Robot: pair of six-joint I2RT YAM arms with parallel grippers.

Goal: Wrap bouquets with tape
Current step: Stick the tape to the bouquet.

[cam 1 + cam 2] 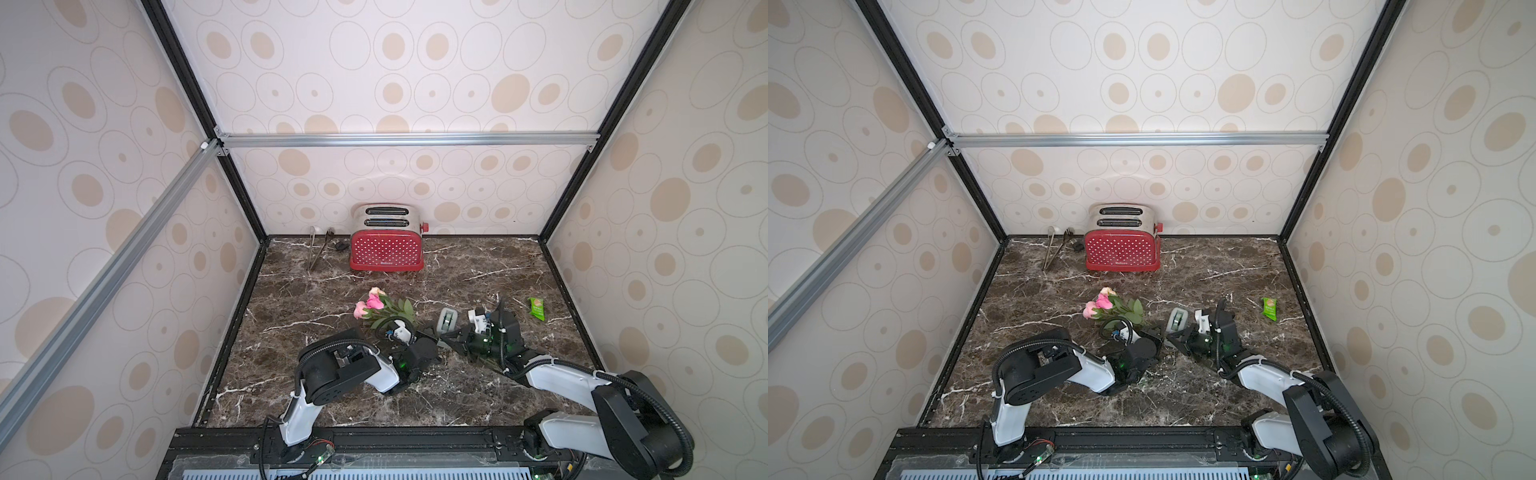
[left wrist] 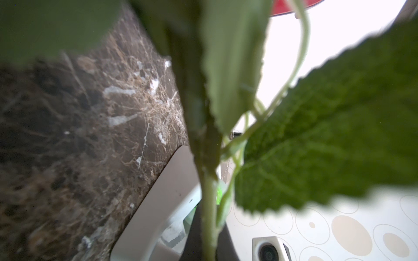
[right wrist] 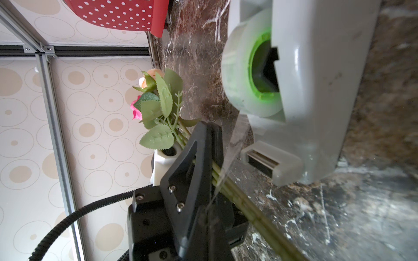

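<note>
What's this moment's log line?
left gripper: shut on stems | right gripper: shut on tape | tape: drawn from dispenser across stems

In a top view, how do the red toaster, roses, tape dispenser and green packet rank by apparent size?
1. Toaster
2. Roses
3. Tape dispenser, though partly hidden
4. Packet

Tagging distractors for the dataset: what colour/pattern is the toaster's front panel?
The toaster front is red with small white polka dots, sharpest in the right wrist view.
</note>
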